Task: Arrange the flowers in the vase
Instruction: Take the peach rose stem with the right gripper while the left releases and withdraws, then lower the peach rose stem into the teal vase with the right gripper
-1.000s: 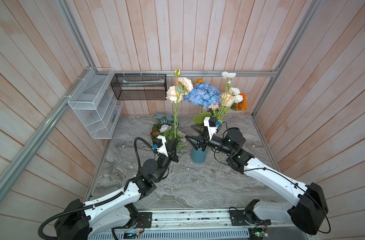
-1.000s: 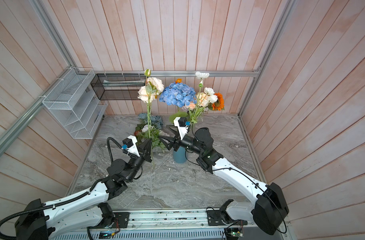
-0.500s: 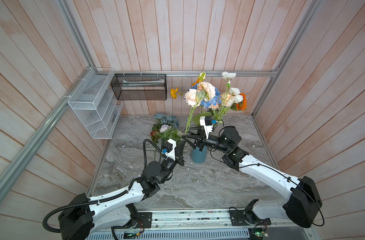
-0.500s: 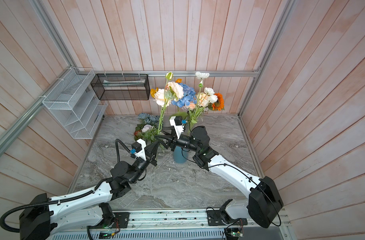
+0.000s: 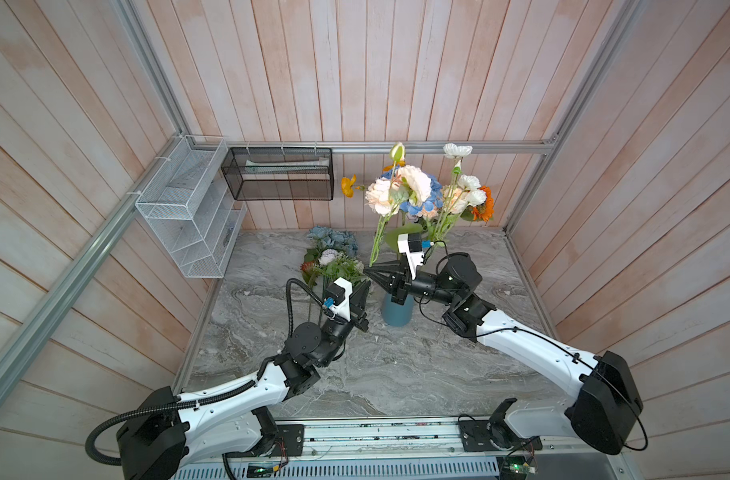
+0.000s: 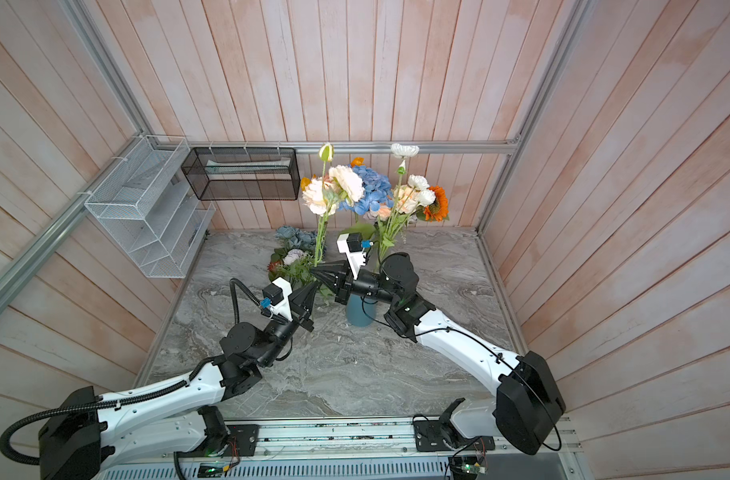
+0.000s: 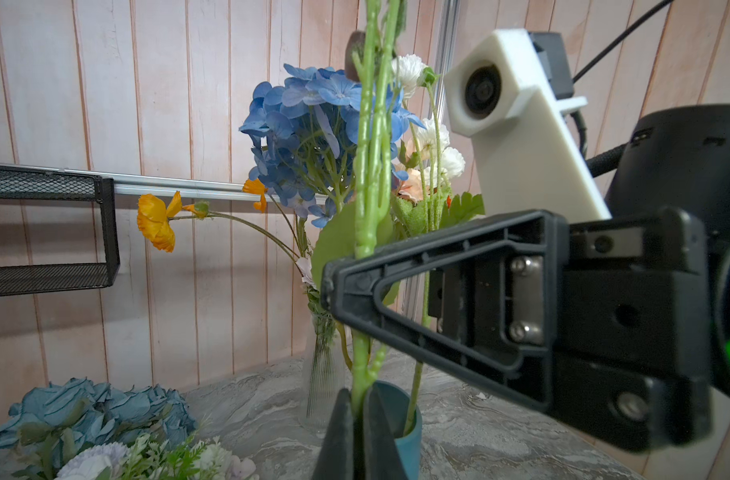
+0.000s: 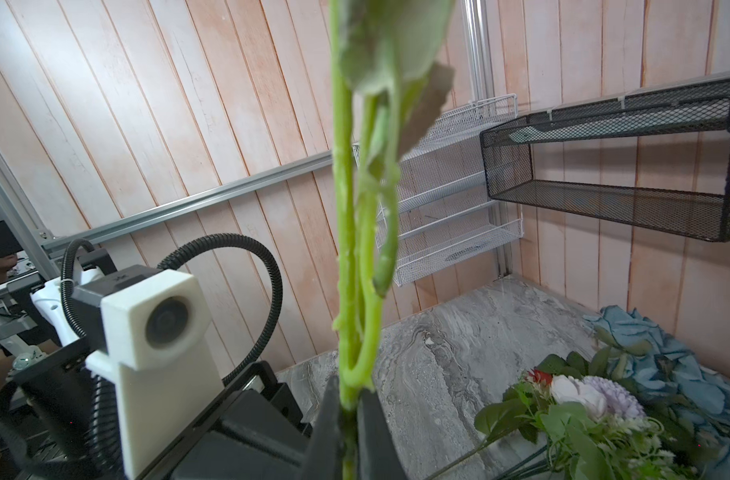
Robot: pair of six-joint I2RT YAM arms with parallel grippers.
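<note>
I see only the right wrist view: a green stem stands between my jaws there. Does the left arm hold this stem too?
Observer: Yes. The left gripper has its jaws shut on the same stem, nearer its cut end than the right gripper.
Operator: What is at the top of it?
Observer: It carries cream and peach roses, with a green bud above them, in both top views.
Operator: Is the stem already in the vase?
Observer: No. In both top views it is held beside the blue vase, on the left arm's side.
</note>
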